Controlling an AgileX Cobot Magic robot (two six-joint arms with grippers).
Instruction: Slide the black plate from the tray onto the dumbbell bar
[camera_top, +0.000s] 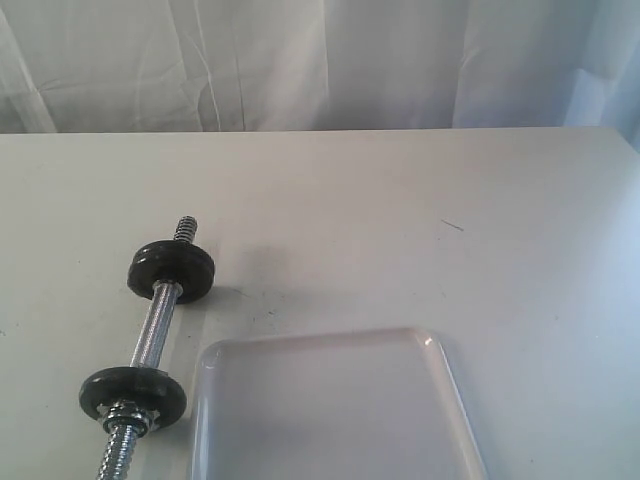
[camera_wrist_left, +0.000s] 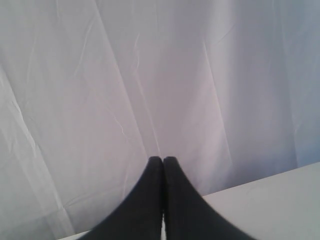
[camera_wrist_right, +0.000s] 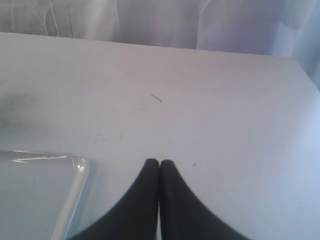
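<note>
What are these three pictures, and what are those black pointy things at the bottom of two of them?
They come from three cameras on a robot with two arms. One camera looks over a white table. On it lies a shiny bar carrying two black discs, and beside it a see-through tray; the part we can see has nothing in it. The other two cameras ride on the robot's wrists. The black points are its claws: the left claw faces a white curtain, and the right claw hangs over the table near the tray's corner. Both are shut and hold nothing.

Chrome threaded dumbbell bar (camera_top: 155, 335); translucent glossy plastic tray (camera_top: 440, 400).
</note>
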